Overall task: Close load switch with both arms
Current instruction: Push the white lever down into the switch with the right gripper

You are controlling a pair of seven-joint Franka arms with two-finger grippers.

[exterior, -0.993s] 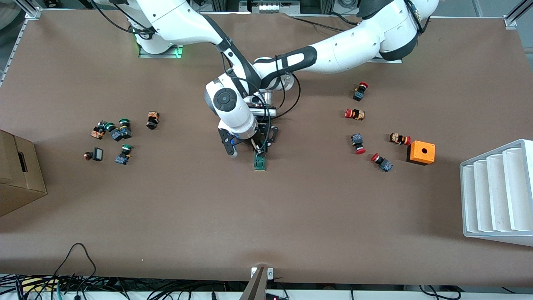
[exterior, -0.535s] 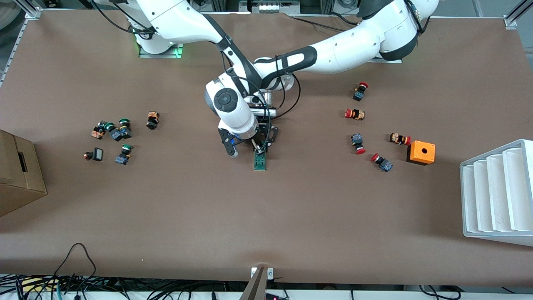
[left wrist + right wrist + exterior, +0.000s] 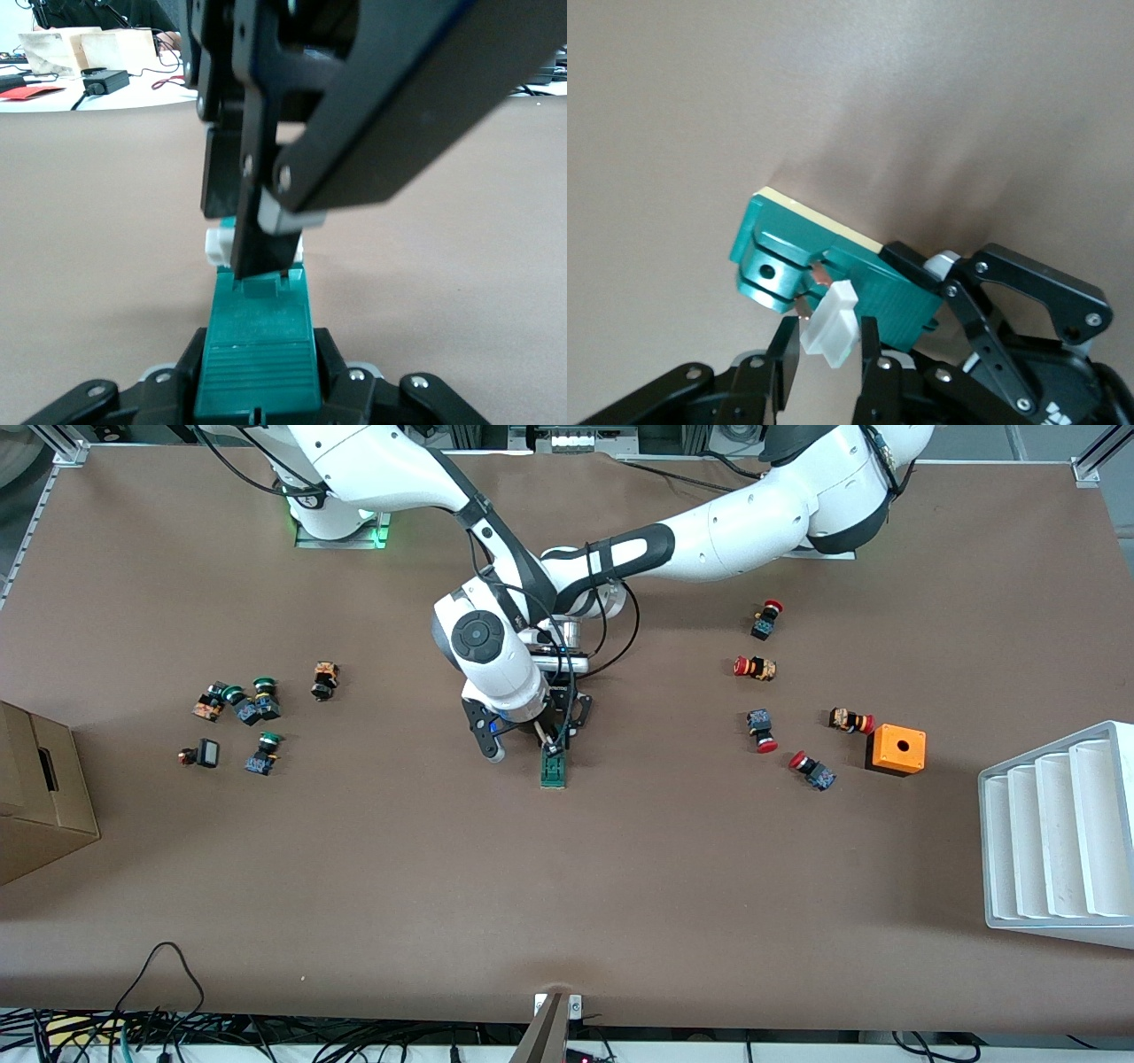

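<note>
The dark-green load switch lies on the brown table near its middle, its white tab raised at one end. My left gripper is shut on the switch body, one finger on each side. My right gripper comes down from above onto the tab end. In the right wrist view its fingers close on the white tab, which stands tilted between them. In the left wrist view the right gripper covers most of the tab.
Several red-capped push buttons and an orange box with a hole lie toward the left arm's end, beside a white ribbed rack. Several green-capped buttons and a cardboard box lie toward the right arm's end.
The right arm's wrist has shifted very slightly toward its own end of the table. The switch and the left gripper have not moved.
</note>
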